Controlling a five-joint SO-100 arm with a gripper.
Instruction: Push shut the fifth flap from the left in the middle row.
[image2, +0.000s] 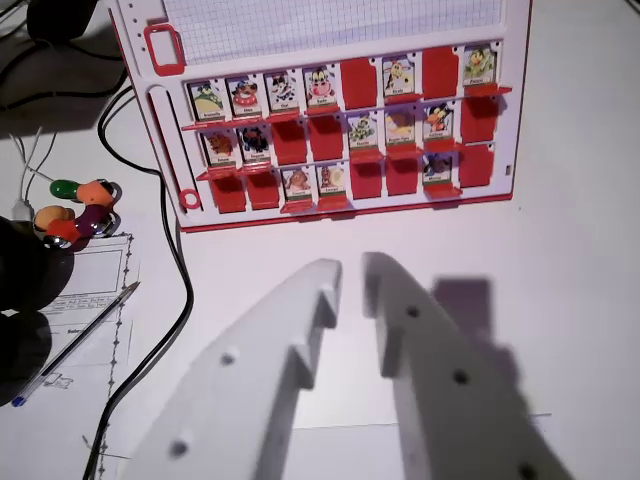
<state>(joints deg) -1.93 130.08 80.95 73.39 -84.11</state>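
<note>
While the white gripper (352, 272) hangs over bare table (580, 200) with its two jaws slightly parted and nothing between them, the red-and-white game board (330, 110) lies beyond its tips, well apart.

Board: three rows of flaps, eight per row; some stand up showing cartoon character cards, others lie flat as plain red panels. Name captions beneath the portraits are too small to read. A gridded white panel (330, 25) fills the board's upper part.

Middle row, fifth flap from the wrist view's left (362, 130): upright, showing a portrait, between a flat red panel and another upright card.

Other items, at the wrist view's left: black cable (182, 290); ballpoint pen (75, 343) on printed sheets (90, 275), text illegible; cluster of coloured beads (80, 208).
</note>
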